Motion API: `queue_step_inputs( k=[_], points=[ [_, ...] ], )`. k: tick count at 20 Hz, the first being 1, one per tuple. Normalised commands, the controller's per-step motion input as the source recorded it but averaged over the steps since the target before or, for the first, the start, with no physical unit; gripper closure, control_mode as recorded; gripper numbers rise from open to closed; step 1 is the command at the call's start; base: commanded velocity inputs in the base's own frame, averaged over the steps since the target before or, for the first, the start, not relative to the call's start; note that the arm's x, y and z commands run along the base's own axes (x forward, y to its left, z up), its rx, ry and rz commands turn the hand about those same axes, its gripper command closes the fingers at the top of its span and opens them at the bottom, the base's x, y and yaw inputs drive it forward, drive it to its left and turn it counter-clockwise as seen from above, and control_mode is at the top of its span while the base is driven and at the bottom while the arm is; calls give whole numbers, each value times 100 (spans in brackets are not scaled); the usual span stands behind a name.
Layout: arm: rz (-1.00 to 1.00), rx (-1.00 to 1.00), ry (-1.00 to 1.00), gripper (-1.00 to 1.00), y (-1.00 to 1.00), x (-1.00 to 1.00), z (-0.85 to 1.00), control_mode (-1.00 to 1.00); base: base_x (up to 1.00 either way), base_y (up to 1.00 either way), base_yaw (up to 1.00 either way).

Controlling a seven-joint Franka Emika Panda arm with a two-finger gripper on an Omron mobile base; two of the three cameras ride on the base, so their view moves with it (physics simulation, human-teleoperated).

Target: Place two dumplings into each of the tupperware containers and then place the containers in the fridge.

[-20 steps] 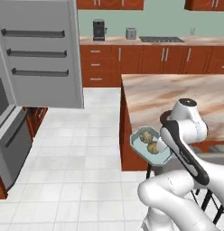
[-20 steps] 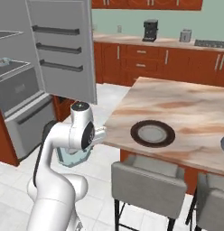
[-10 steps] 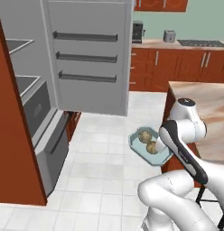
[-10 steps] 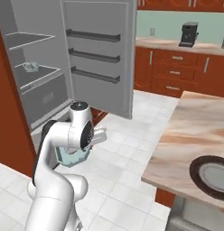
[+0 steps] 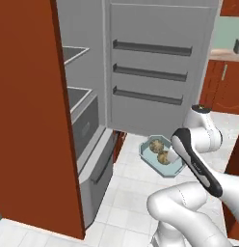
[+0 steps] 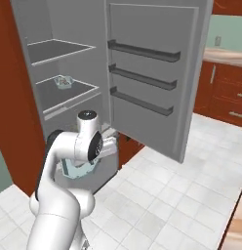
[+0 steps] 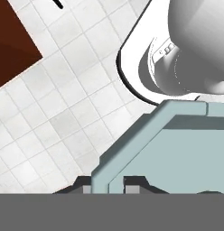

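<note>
While the fridge (image 5: 140,62) stands with its door swung open, a tupperware container (image 5: 161,155) holding two dumplings (image 5: 160,152) is kept above the floor just before it, its rim clamped between the nearly closed fingers of the gripper (image 7: 107,184). Another container (image 6: 63,82) rests on a fridge shelf.

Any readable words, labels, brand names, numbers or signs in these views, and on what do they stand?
None: no readable text on the fridge, the container with its dumplings, or the arm. Small dark marks on the robot's own body in the hand view are too blurred to read.
</note>
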Motion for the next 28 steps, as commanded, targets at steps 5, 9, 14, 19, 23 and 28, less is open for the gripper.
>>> queue_step_inputs(
  k=[5, 9, 14, 19, 23, 28],
  points=[
    [0, 0, 0, 100, 0, 0, 0, 100, 82, -10, 39],
    [0, 0, 0, 100, 0, 0, 0, 100, 53, -24, 31],
    [0, 0, 0, 100, 0, 0, 0, 100, 32, -16, 36],
    [0, 0, 0, 100, 0, 0, 0, 100, 44, -11, 34],
    [0, 0, 0, 100, 0, 0, 0, 100, 61, -4, 30],
    [0, 0, 0, 100, 0, 0, 0, 100, 75, -5, 33]
  ],
)
